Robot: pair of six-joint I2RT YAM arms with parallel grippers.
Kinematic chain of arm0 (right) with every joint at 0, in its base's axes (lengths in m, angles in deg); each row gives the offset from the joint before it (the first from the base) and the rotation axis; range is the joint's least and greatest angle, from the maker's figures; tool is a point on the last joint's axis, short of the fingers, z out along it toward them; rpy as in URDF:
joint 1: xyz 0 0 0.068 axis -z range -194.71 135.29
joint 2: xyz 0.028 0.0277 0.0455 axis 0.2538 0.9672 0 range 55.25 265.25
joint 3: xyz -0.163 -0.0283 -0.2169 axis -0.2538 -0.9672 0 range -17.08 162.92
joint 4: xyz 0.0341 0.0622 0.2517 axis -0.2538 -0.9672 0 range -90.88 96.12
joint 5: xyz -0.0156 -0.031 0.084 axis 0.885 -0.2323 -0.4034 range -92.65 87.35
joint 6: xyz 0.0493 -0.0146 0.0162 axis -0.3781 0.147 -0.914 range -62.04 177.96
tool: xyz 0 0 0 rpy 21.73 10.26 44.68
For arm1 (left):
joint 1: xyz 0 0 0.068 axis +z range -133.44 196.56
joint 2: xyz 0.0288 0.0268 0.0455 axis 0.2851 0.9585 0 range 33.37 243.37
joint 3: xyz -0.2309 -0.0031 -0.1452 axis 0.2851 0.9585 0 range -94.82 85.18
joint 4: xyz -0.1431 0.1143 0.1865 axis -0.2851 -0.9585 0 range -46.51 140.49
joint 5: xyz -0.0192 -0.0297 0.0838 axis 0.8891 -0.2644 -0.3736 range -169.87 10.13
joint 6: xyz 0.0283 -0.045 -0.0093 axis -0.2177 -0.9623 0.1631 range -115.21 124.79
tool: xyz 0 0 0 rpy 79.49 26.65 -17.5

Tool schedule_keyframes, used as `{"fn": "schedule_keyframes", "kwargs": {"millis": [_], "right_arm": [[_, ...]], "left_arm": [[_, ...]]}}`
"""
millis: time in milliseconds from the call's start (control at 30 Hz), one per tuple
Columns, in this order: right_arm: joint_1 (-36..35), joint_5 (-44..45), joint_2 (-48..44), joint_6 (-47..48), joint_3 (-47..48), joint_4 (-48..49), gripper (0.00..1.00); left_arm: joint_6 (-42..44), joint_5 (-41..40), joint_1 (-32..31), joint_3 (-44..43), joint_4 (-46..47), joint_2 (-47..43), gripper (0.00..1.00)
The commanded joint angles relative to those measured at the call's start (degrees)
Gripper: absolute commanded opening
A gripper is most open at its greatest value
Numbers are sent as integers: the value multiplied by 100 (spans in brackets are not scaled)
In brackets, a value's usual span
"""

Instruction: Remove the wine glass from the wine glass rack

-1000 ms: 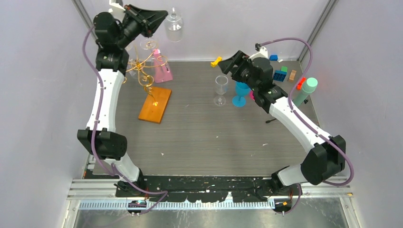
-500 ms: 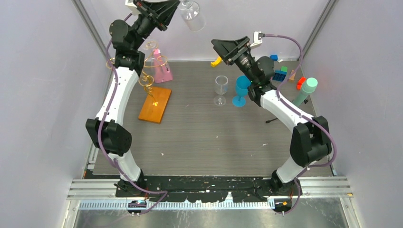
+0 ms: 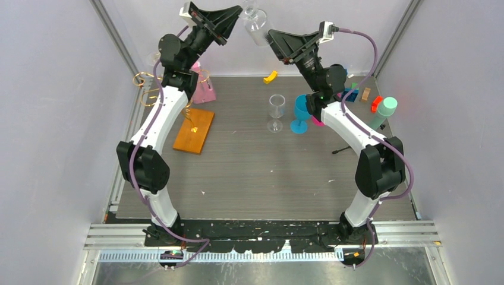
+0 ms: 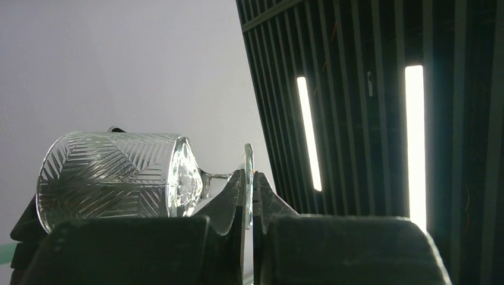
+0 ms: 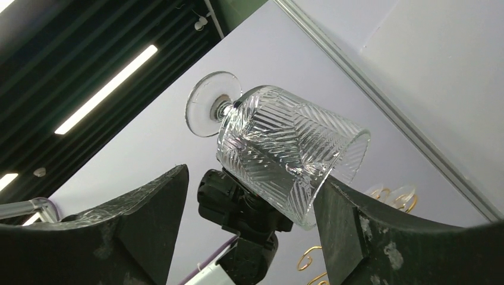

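Observation:
The clear cut-pattern wine glass [image 3: 255, 28] hangs high in the air, tipped on its side. My left gripper [image 3: 235, 18] is shut on it, and the left wrist view shows my left gripper [image 4: 248, 181] pinching the wine glass [image 4: 113, 178] by its flat foot. My right gripper [image 3: 276, 46] faces it from the right, open. In the right wrist view the wine glass [image 5: 285, 142] has its rim close to one finger of my right gripper [image 5: 252, 178], with nothing gripped. The wine glass rack [image 3: 194, 130] stands below on its orange base, its gold arms partly hidden by my left arm.
On the table stand a clear glass [image 3: 276, 110] and a blue goblet [image 3: 302, 114]. A pink object [image 3: 205, 90] sits by the rack. Coloured blocks [image 3: 355, 92], a mint cylinder [image 3: 385, 113] and a yellow piece [image 3: 270, 76] lie at the back right. Grey walls close in on three sides.
My left arm has lifted the glass up and to the right, away from the rack. My right arm has swung up toward the glass, its jaws starting to close.

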Motion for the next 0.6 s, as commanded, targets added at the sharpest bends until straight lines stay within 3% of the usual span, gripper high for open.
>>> {"fn": "schedule_keyframes", "kwargs": {"millis": [0, 67, 200, 300, 400, 500, 567], "right_arm": [[-60, -249, 21, -329, 289, 773, 78], [-72, -325, 11, -392, 323, 875, 73], [-70, -360, 13, -486, 373, 1027, 55], [-70, -300, 10, -524, 388, 1075, 28], [-76, -227, 23, -529, 394, 1093, 12], [-71, -166, 17, -510, 403, 1097, 1], [-70, -140, -1, -462, 403, 1087, 0]], "left_arm": [[-854, -416, -108, -42, 893, -19, 0], [-921, -464, -111, 24, 934, -10, 0], [-1020, -543, -118, 194, 995, -27, 0], [-1099, -605, -119, 305, 1069, -35, 0], [-1121, -613, -120, 350, 1098, -43, 0], [-879, -534, -118, 153, 1005, -64, 22], [-659, -398, -117, -42, 853, -63, 36]]}}
